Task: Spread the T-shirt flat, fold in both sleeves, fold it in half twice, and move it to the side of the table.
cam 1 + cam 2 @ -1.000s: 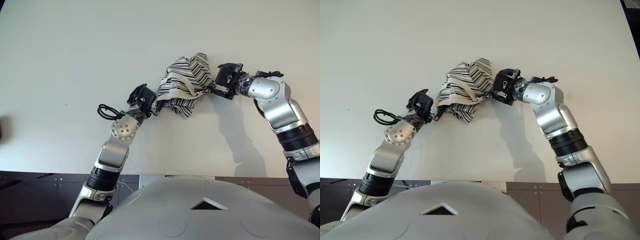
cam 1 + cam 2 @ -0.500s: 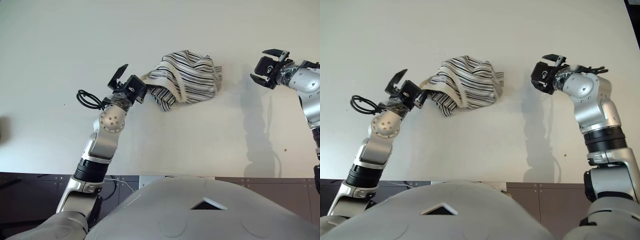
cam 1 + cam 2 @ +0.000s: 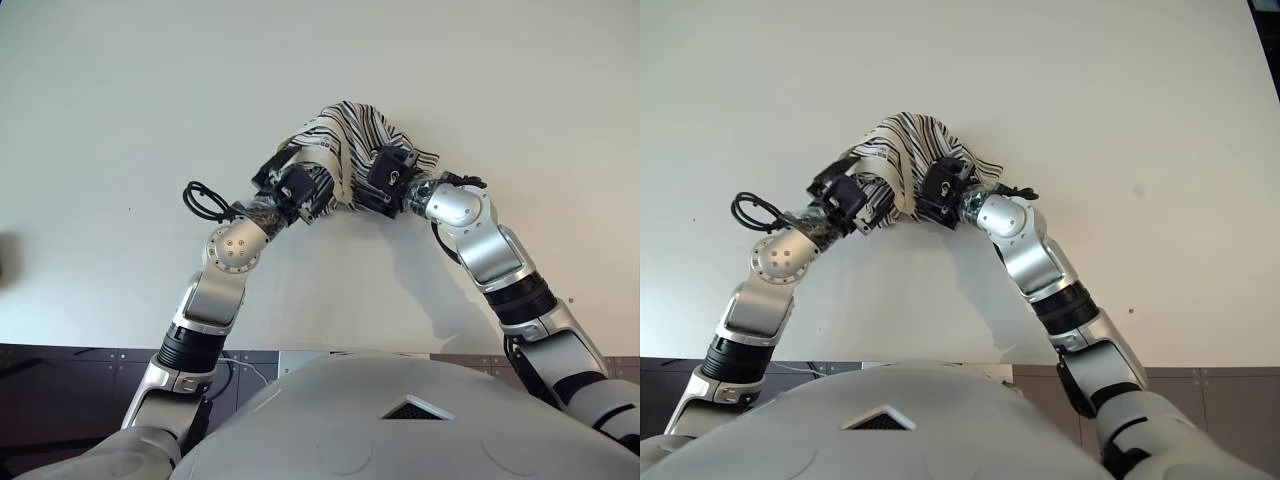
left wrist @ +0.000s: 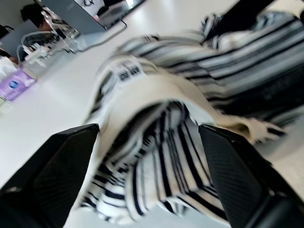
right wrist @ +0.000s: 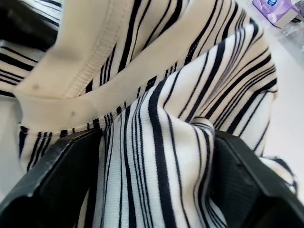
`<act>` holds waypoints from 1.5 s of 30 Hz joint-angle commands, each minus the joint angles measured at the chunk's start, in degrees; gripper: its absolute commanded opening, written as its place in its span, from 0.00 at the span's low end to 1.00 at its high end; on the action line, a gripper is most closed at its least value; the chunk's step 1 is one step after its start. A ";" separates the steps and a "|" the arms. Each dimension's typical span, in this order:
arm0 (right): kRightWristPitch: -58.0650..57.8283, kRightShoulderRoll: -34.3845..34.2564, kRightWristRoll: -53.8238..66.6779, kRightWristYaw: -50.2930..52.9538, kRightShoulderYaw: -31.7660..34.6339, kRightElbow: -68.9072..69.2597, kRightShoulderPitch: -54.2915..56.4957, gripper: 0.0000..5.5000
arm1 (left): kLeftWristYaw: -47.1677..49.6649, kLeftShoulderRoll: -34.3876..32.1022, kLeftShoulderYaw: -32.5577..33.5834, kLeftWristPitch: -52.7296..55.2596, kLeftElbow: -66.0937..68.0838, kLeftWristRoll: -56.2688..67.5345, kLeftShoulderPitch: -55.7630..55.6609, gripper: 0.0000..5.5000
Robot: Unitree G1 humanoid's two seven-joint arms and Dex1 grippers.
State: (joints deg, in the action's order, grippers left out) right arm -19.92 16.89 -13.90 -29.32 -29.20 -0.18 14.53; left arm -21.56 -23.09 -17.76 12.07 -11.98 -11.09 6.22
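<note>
The striped T-shirt point(image 3: 345, 125) is a crumpled heap, cream with dark stripes, humped up on the white table point(image 3: 120, 90) and nowhere near flat. It sits between the two grippers and just beyond them, and both are pressed into its near edge.

The left gripper point(image 3: 298, 188) is against the heap's left flank. Seen from its wrist, its two black fingers point(image 4: 61, 166) stand wide apart. A fold of striped cloth and a cream ribbed band lie in the gap, and the jaws are not closed on them.

The right gripper point(image 3: 386, 182) is tucked into the right flank, just beside the left one, with only a narrow stretch of cloth between them. Its fingers point(image 5: 66, 180) are likewise spread wide. Bunched stripes and the cream band point(image 5: 95, 66) fill the space between them, and nothing is pinched.

A black cable loop point(image 3: 203, 202) sticks out behind the left gripper, on the side away from the shirt. Far off past the shirt from that gripper, a purple pack point(image 4: 16, 81) shows.
</note>
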 commanded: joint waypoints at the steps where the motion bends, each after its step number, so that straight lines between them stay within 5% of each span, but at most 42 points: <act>1: 0.57 4.72 -2.84 -1.17 0.30 -3.83 -0.92 0.67 | 0.35 -1.05 -2.36 1.89 5.65 -4.08 0.94 0.71; 6: 3.35 11.39 0.37 -9.42 1.98 1.51 -3.60 0.67 | 6.02 0.58 0.30 5.80 12.23 -6.99 -2.82 0.71; 12: 9.63 31.86 3.20 -19.93 8.96 6.46 -18.33 0.67 | 14.95 -3.60 4.77 3.57 18.79 -12.72 -5.62 0.71; 15: 13.25 36.56 5.39 -22.05 12.12 4.22 -21.66 0.67 | 21.35 -4.75 8.51 3.13 26.83 -13.97 -8.77 0.71; 20: 13.64 30.29 14.75 -21.51 16.52 4.34 -15.51 0.67 | 20.23 -1.33 20.48 -4.38 17.53 0.44 -8.20 0.71; 23: 4.25 26.16 32.15 -23.81 23.60 13.86 -14.72 0.67 | 5.85 -2.25 20.78 -2.86 4.41 13.67 -1.34 0.71; 28: -6.85 19.67 45.85 -15.83 32.25 18.06 -8.79 0.67 | -1.64 -3.39 18.89 4.36 -5.01 19.36 -1.10 0.71; 31: -1.66 22.04 30.86 -11.78 25.19 8.45 -6.79 0.67 | -2.77 -5.80 5.99 6.54 -4.27 7.11 -1.15 0.71; 35: 5.66 20.09 19.21 -7.52 19.85 -4.02 -6.18 0.67 | -2.04 -7.54 -1.67 10.30 0.12 -3.66 -1.78 0.71; 40: 7.68 17.42 8.66 -0.70 14.85 -16.51 -4.49 0.67 | 0.38 -12.20 -2.49 9.09 7.88 -11.93 -1.65 0.71; 45: 8.38 7.61 7.68 13.88 19.07 -25.45 4.00 0.67 | 9.13 -9.95 0.80 -0.18 22.50 -13.36 -12.44 0.71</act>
State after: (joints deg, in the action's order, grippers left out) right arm -9.09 28.49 -4.90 -20.32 -11.61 -20.39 16.02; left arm -14.40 -33.65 -17.68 12.95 1.58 -23.05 -3.66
